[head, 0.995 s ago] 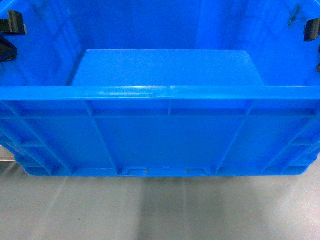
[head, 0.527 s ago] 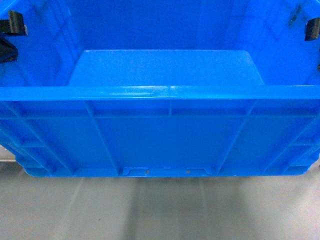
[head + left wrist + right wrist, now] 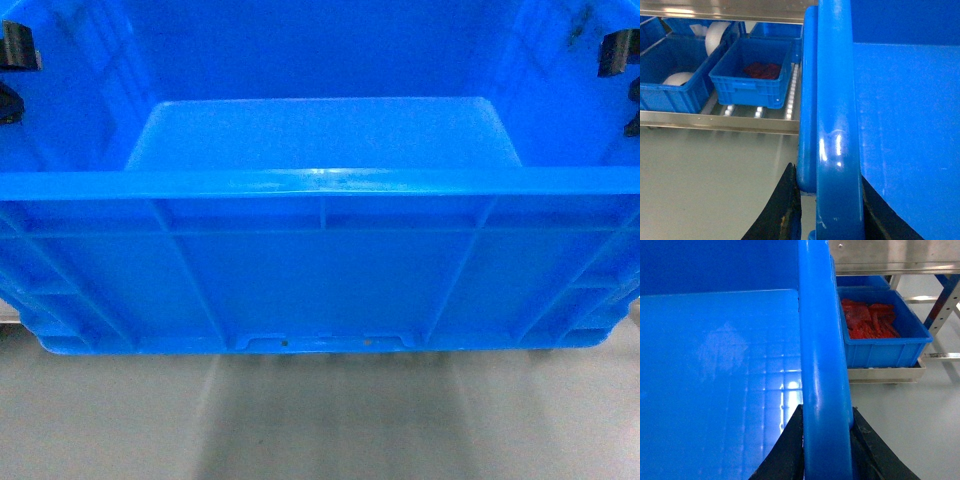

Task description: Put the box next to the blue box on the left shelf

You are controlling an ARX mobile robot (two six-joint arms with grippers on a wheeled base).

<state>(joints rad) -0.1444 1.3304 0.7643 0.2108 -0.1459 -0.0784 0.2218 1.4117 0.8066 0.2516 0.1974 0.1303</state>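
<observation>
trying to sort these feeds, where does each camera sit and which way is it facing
Head: high on the robot, slanting down into the box over grey floor; both claws' tips at its upper corners.
Left wrist: along the box's left rim, toward the left shelf and its small blue bins; left claw clamps the rim.
Right wrist: along the right rim; right claw clamps it.
Shared: the box shows in all three.

My box [image 3: 320, 270] overruns the head view's sides and hides my left shelf [image 3: 760, 111] there.
</observation>
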